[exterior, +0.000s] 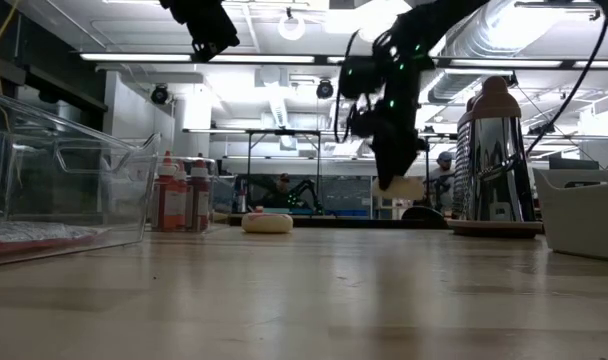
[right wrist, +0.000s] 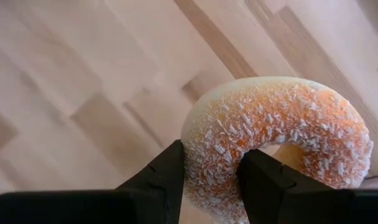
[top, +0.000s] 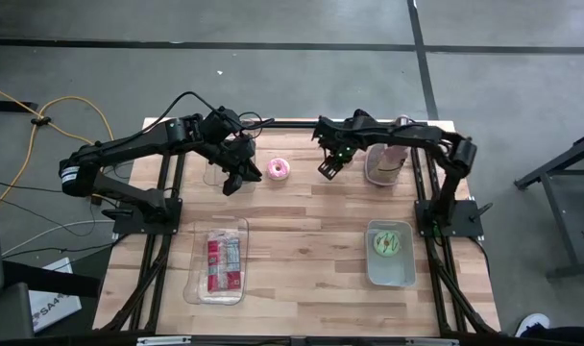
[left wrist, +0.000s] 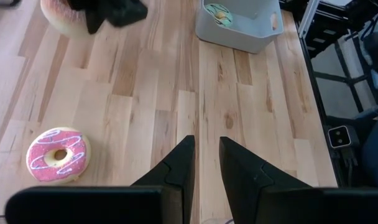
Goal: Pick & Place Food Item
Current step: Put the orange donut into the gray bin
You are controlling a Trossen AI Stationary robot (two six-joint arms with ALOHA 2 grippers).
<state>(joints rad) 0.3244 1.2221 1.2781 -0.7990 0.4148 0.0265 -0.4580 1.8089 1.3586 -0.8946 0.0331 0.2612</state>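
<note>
An orange doughnut with white flakes [right wrist: 282, 130] hangs above the wood table, with my right gripper [right wrist: 217, 180] shut on it at the far middle of the table [top: 328, 171]. In the low view this doughnut [exterior: 400, 187] is clear of the tabletop. A pink-iced doughnut [top: 278, 170] lies flat on the table to its left. My left gripper [left wrist: 205, 155] hovers high beside the pink doughnut [left wrist: 57, 155], slightly open with nothing between its fingers. A grey bin [top: 407, 274] at the near right holds a green-iced doughnut [top: 388, 243]. My right gripper pinches one side of the doughnut's ring [right wrist: 214, 165] between its two fingers. One finger [right wrist: 267, 177] stands in the hole and the other [right wrist: 167, 171] on the outer edge. The fingers point steeply down from above. The doughnut hangs below them, lifted clear of the table.
A tall metal grater [top: 385, 161] stands at the far right, close to my right gripper. A clear tray [top: 220, 261] with a red packet lies at the near left. Bare wood lies between the tray and the grey bin.
</note>
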